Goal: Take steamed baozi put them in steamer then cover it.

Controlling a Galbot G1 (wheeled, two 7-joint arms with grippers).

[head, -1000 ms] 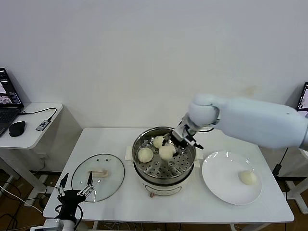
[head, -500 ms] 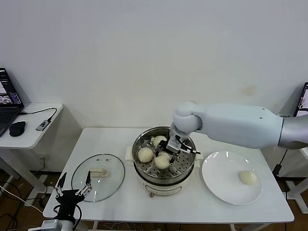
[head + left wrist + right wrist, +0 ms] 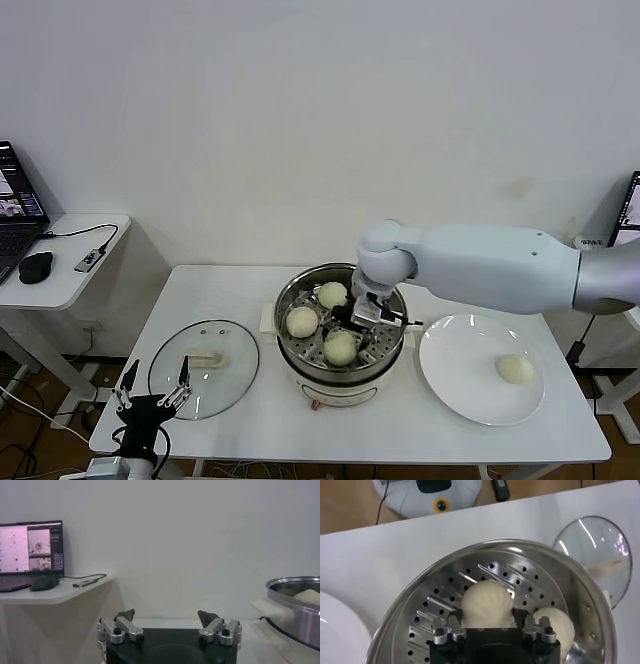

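Note:
The steamer [image 3: 341,384] stands at the table's middle with three steamed baozi on its perforated tray: one at the back [image 3: 332,294], one at the left [image 3: 302,320], one at the front [image 3: 340,347]. My right gripper [image 3: 353,324] is down inside the pot. In the right wrist view it [image 3: 487,614] is open, its fingers flanking the front baozi [image 3: 486,600], which rests on the tray. A fourth baozi [image 3: 515,368] lies on the white plate [image 3: 455,378]. My left gripper [image 3: 153,388] hangs open and empty at the table's front left.
The glass lid [image 3: 205,368] with its cream handle lies flat on the table left of the steamer. A side desk [image 3: 60,262] with a laptop and mouse stands further left. The steamer's rim [image 3: 295,607] shows beside my left gripper [image 3: 167,616].
My right gripper came down from the steamer's back to the front of the tray with a baozi, set it there and opened. The left arm stayed still.

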